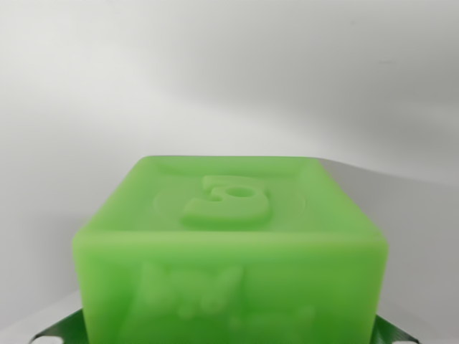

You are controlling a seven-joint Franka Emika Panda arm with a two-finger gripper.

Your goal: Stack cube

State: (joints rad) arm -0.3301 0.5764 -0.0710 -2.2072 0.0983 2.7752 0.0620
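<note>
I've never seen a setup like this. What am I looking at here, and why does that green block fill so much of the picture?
This picture comes from a camera on the wrist of a robot arm, so it sits very close to whatever the arm is working on. The green cube is a toy block with a raised figure on its top face and raised shapes on its front. It looks big only because the camera is near. Behind it is a plain white surface. Dark green bits show at the bottom corners; they are the gripper's fingertips. The rest of the gripper is not visible.
</note>
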